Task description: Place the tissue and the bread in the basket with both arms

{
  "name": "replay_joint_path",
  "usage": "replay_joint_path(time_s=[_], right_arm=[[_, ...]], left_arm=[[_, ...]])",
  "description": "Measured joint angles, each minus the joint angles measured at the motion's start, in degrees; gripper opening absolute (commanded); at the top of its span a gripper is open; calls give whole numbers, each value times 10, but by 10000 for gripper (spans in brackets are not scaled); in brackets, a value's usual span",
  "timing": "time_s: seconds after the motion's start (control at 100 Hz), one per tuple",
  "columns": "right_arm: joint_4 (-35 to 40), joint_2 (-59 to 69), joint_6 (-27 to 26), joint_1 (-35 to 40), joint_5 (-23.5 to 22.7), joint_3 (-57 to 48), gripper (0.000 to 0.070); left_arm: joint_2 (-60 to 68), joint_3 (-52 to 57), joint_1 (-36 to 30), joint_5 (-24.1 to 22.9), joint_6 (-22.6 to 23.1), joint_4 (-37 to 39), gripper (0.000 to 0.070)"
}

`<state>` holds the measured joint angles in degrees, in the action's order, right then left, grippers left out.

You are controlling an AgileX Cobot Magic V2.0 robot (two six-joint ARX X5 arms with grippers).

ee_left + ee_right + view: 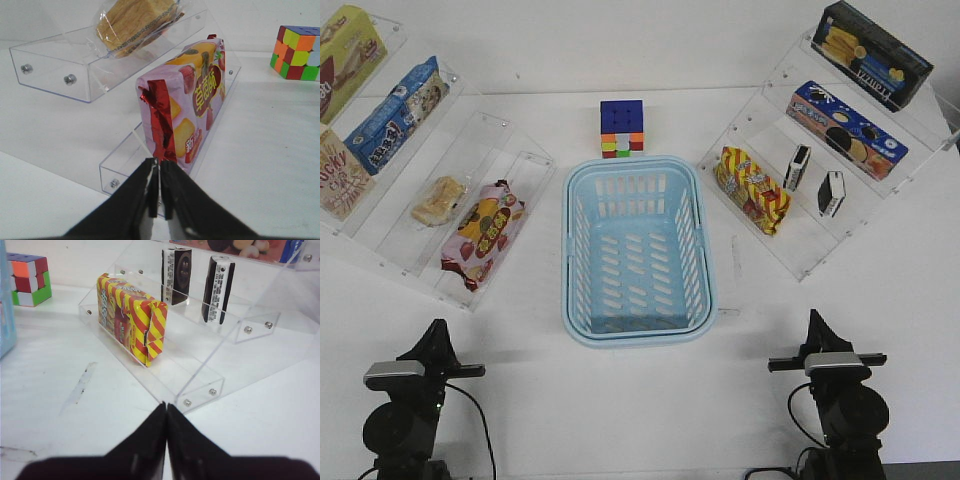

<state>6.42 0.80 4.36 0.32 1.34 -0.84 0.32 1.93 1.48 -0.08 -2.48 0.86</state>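
The light blue basket (634, 168) stands empty at the table's middle; its edge shows in the right wrist view (4, 300). The wrapped golden bread (438, 199) lies on the left clear shelf, also in the left wrist view (132, 22). Two identical black-and-white tissue packs stand upright on the right shelf, one (797, 167) nearer the basket, the other (831, 193) to its right; both show in the right wrist view (176, 275) (217, 287). My left gripper (159, 162) is shut and empty near the table's front left (437, 328). My right gripper (166, 406) is shut and empty at the front right (814, 320).
A pink-red snack bag (482, 233) sits on the shelf step below the bread, just ahead of my left gripper (190, 105). A yellow-red striped pack (752, 188) lies below the tissues. A colour cube (622, 128) stands behind the basket. Boxed snacks fill the upper steps.
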Motion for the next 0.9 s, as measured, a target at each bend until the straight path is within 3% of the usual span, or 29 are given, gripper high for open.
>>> replay_joint_path(time_s=[0.18, 0.37, 0.5, 0.63, 0.69, 0.75, 0.78, 0.9], right_arm=[[-8, 0, -34, 0, -18, 0, 0], [-10, 0, -169, 0, -13, -11, 0], [55, 40, -220, 0, 22, -92, 0], [78, 145, -224, 0, 49, -208, 3], [88, 211, -210, 0, 50, -256, 101], [99, 281, -188, 0, 47, -301, 383], [106, 313, -177, 0, 47, -322, 472], [123, 441, -146, 0, 49, -406, 482]], left_arm=[[0, 0, 0, 0, 0, 0, 1], [0, 0, 0, 0, 0, 0, 1], [0, 0, 0, 0, 0, 0, 1], [0, 0, 0, 0, 0, 0, 1], [0, 0, 0, 0, 0, 0, 1], [0, 0, 0, 0, 0, 0, 1], [0, 0, 0, 0, 0, 0, 1], [0, 0, 0, 0, 0, 0, 1]])
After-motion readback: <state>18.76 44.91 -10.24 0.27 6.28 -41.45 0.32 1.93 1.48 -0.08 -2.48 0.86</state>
